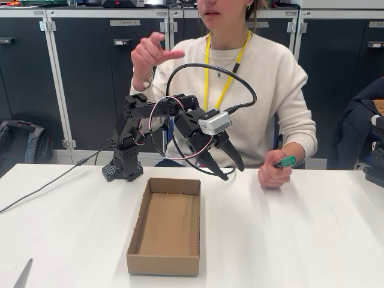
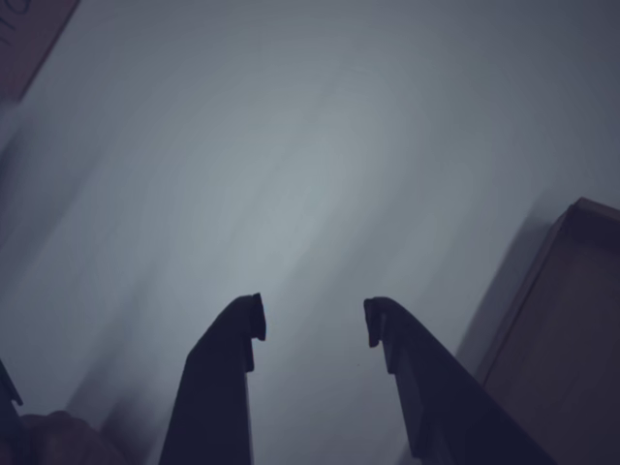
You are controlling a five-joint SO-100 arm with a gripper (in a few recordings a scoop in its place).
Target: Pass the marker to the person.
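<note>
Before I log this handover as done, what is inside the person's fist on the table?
The marker: its green end pokes out of the hand. The fingers cover its barrel. The open pincer hangs empty beside it.

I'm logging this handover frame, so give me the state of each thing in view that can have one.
gripper: open, nothing between its fingers, above the table.
marker: held in the person's hand, green end sticking out.
person's other hand: raised, holding nothing.
cardboard box: open-topped, upright on the table, nothing inside.
</note>
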